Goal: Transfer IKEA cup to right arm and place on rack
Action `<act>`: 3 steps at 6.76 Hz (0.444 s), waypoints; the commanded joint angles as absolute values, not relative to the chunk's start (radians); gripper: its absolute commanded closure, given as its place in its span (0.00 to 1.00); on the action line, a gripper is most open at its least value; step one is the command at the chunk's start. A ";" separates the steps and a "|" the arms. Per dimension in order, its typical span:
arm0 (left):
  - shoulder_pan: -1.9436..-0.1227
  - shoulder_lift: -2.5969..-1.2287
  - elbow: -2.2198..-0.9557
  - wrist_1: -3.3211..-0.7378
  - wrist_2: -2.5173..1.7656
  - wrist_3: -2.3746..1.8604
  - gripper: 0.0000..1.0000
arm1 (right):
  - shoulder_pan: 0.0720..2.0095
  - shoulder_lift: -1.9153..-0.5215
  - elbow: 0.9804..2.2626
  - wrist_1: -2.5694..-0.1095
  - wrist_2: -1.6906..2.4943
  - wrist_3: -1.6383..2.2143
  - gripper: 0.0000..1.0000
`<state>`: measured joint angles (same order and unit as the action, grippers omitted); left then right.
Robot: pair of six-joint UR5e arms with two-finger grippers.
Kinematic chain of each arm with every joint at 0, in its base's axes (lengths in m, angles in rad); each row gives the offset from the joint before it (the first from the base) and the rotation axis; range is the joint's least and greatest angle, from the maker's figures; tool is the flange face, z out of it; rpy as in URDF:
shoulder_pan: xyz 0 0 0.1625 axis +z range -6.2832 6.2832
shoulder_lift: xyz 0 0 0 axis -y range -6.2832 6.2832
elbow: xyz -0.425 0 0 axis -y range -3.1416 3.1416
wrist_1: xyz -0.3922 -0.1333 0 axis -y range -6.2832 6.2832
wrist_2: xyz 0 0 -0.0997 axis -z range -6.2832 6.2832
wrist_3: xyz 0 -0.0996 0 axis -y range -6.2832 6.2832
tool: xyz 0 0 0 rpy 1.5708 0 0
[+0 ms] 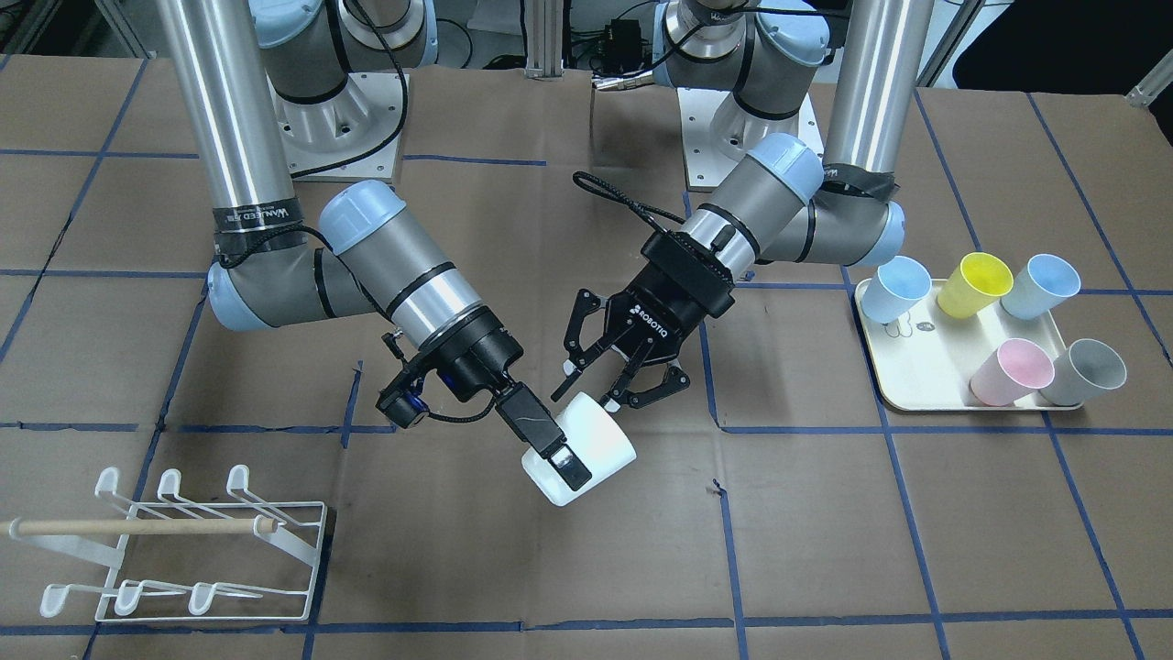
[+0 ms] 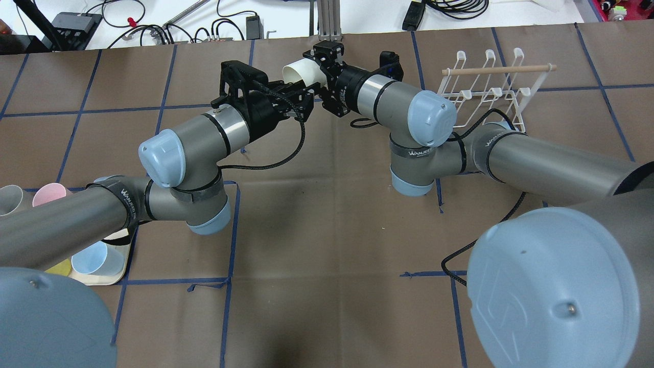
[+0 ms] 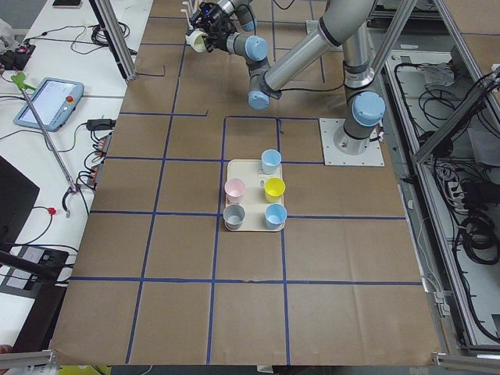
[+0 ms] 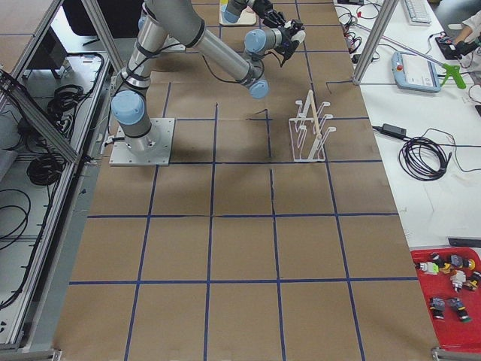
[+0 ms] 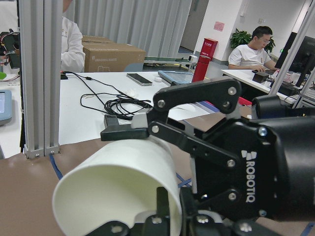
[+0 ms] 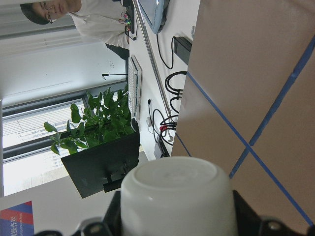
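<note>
Five tray cups (image 1: 1013, 370) (one gray cup (image 1: 586, 449))

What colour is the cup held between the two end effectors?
White cup, plain with no pattern; clearest in the exterior front-facing view.

Counter (image 1: 586, 568) covered in brown paper, blue tape grid. White wire rack (image 1: 183, 550) lay near one end; cream tray (image 1: 926, 367) of cups toward other.
</note>
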<state>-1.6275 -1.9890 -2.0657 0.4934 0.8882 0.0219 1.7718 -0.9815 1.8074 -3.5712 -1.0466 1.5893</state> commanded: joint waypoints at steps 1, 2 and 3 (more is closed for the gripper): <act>-1.621 -1.987 -2.069 0.502 0.879 -0.002 0.12 | 1.772 -0.982 1.807 -3.571 -1.048 1.589 0.47; -1.608 -1.974 -2.088 0.537 0.874 -0.006 0.09 | 1.772 -0.980 1.806 -3.573 -1.048 1.589 0.47; -1.579 -1.944 -2.118 0.540 0.874 -0.008 0.09 | 1.772 -0.980 1.804 -3.573 -1.048 1.589 0.47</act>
<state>-1.6048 -1.9701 -2.0899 0.5266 0.8765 -0.0043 1.7718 -0.9808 1.8055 -3.5721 -1.0475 1.5892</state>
